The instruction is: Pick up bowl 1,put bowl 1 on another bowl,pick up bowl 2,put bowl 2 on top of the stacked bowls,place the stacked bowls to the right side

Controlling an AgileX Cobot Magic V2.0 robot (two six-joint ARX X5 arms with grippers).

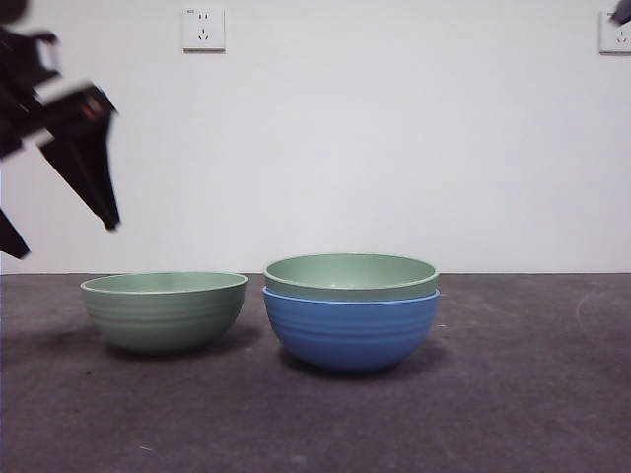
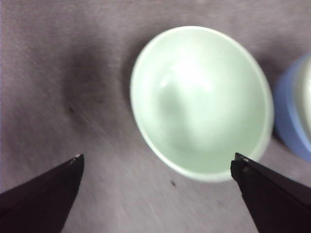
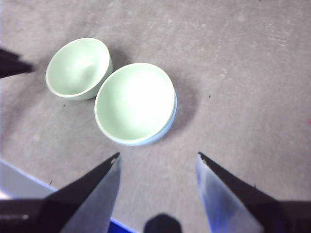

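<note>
Your left gripper hangs wide open above the pale green bowl; your right gripper waits open.

lone bowl: pale mint green, whitish rim, faint ridges
nested bowl: duller sage green
bottom bowl: blue, faint ridges
table: dark grey
wall: white
jaws: black

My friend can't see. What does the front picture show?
A green bowl sits nested inside a blue bowl on a dark table. Another green bowl stands alone beside them, and a blurry black robot gripper hangs above.
</note>
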